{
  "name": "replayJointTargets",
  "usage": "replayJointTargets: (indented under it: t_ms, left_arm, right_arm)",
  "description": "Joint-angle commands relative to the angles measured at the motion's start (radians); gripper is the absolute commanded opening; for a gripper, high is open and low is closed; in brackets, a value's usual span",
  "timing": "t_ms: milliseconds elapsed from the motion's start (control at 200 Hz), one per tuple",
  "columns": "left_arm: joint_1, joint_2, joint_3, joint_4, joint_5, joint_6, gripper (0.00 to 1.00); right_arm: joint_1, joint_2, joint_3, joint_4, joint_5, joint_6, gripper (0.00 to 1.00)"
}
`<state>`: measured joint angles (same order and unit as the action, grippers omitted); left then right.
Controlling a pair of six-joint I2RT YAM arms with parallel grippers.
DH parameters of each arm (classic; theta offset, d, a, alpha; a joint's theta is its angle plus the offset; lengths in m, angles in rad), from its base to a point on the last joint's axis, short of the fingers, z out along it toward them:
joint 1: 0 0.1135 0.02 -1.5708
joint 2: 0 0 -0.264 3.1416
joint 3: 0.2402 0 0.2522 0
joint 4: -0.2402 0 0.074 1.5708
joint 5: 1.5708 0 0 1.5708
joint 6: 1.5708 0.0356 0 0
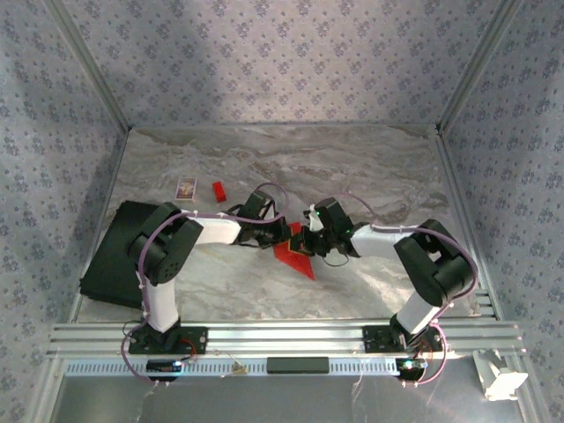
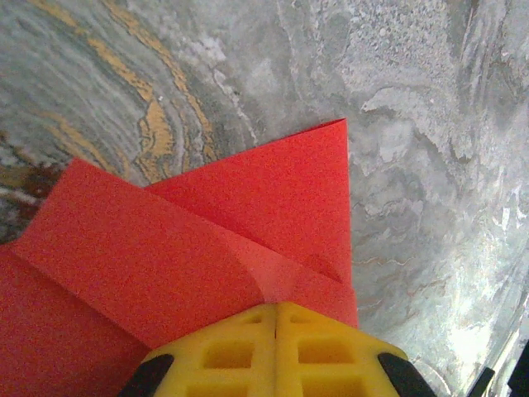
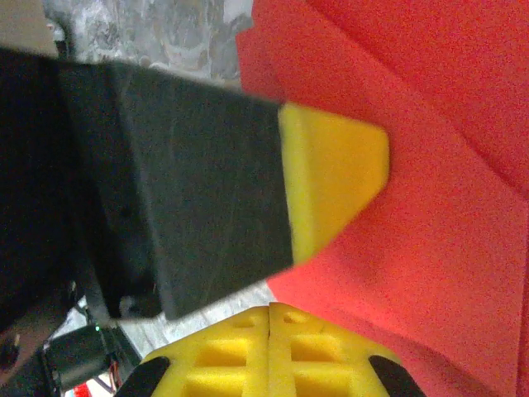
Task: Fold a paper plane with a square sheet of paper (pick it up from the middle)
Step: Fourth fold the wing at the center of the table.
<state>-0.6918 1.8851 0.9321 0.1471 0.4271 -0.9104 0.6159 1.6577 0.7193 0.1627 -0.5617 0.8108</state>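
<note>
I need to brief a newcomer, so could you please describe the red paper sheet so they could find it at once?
On the marble-patterned table, look at the middle, where the left pincer and right pincer meet. The red paper sheet is held folded there, bright and creased to a point. It is far larger than the tiny red block and patterned card farther back left.

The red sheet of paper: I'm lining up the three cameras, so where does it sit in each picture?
Top external: red sheet mid-table, just below the picture's centre.
Left wrist: the sheet fills lower left and centre, one corner pointing up.
Right wrist: the sheet covers the right side, behind a black, yellow-tipped finger.
Shared landmark: grey marbled table, bordering the sheet in all three.
</note>
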Motion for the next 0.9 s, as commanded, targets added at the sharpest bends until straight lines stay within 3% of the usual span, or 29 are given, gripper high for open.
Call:
replayJointTargets:
  t_ms: [0, 255, 695, 895]
  left_arm:
    - [0.003, 0.025, -0.032, -0.065, -0.042, -0.004, 0.05]
    - [0.007, 0.032, -0.038, -0.064, -0.045, -0.001, 0.02]
    - [0.017, 0.045, -0.047, -0.067, -0.051, -0.007, 0.02]
    - [0.017, 0.045, -0.049, -0.065, -0.048, -0.008, 0.02]
  right_arm:
    - [0.005, 0.072, 0.012, -0.084, 0.022, -0.031, 0.00]
    - [0.010, 0.054, -0.125, 0.006, 0.017, 0.005, 0.00]
    - [-0.006, -0.145, -0.367, 0.057, 0.006, 0.044, 0.00]
    - [-0.006, -0.263, -0.469, -0.007, 0.042, 0.048, 0.00]
